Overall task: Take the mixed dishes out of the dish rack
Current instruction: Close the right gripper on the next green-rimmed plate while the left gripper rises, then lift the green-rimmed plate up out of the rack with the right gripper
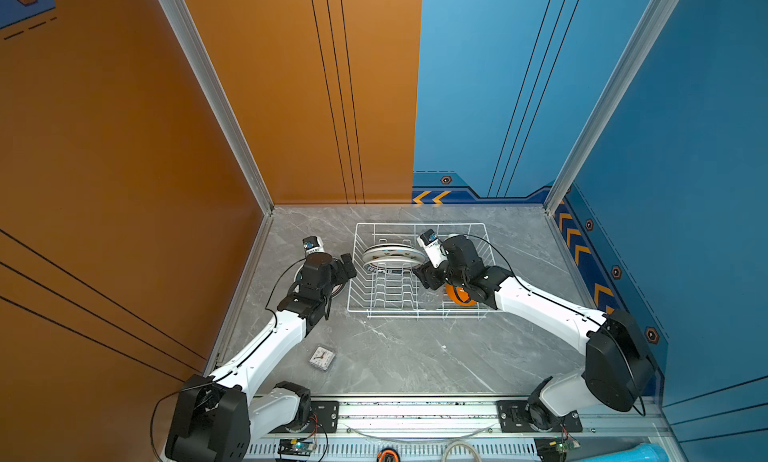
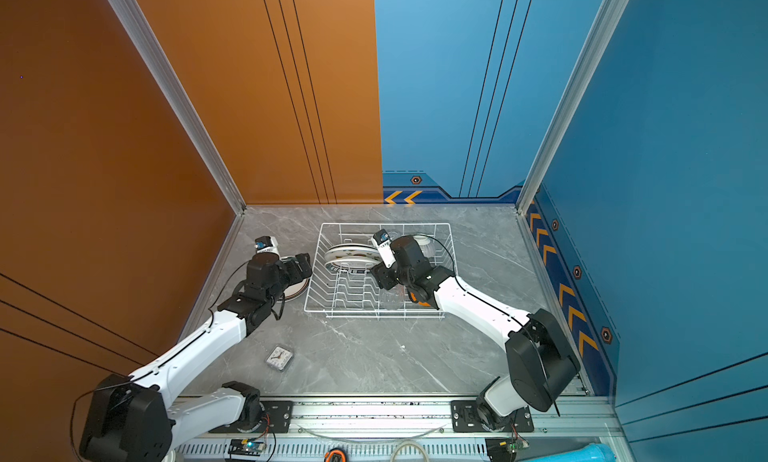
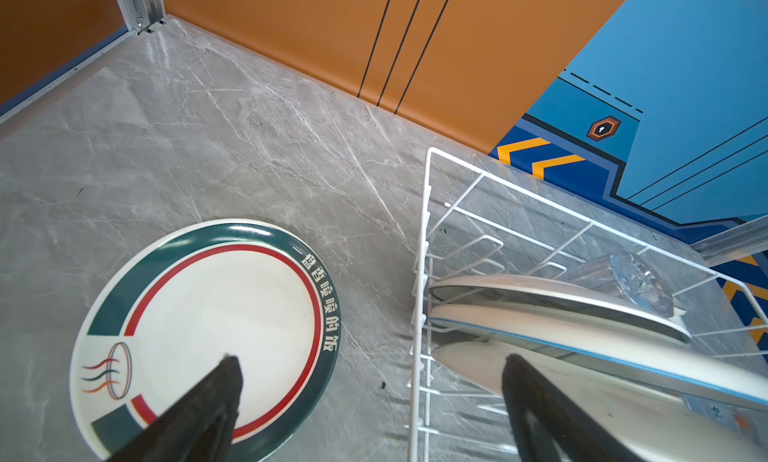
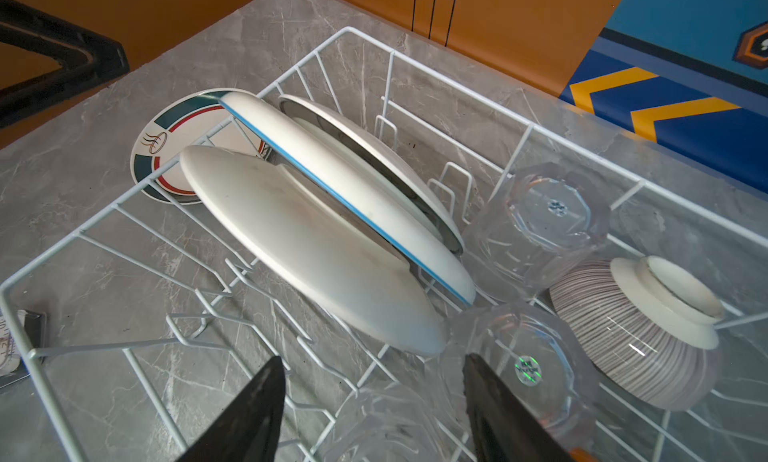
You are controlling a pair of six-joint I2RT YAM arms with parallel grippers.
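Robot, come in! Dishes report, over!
Left claw open near green-rimmed white plate. Right claw open over clear faceted tumbler in white wire rack. Three white plates lean close beside.

The dish rack (image 1: 395, 224) sits on the table (image 1: 415, 356) toward twelve o'clock. Inside the rack, three plates (image 1: 392, 256) lean on edge at ten o'clock. The tumblers (image 4: 548, 214) run from twelve to six. An upturned bowl (image 2: 424, 241) is at one and a second bowl (image 1: 461, 300) at four. Outside, a plate (image 3: 208, 314) lies flat at the rack's nine o'clock, and a clock (image 1: 322, 357) at seven.
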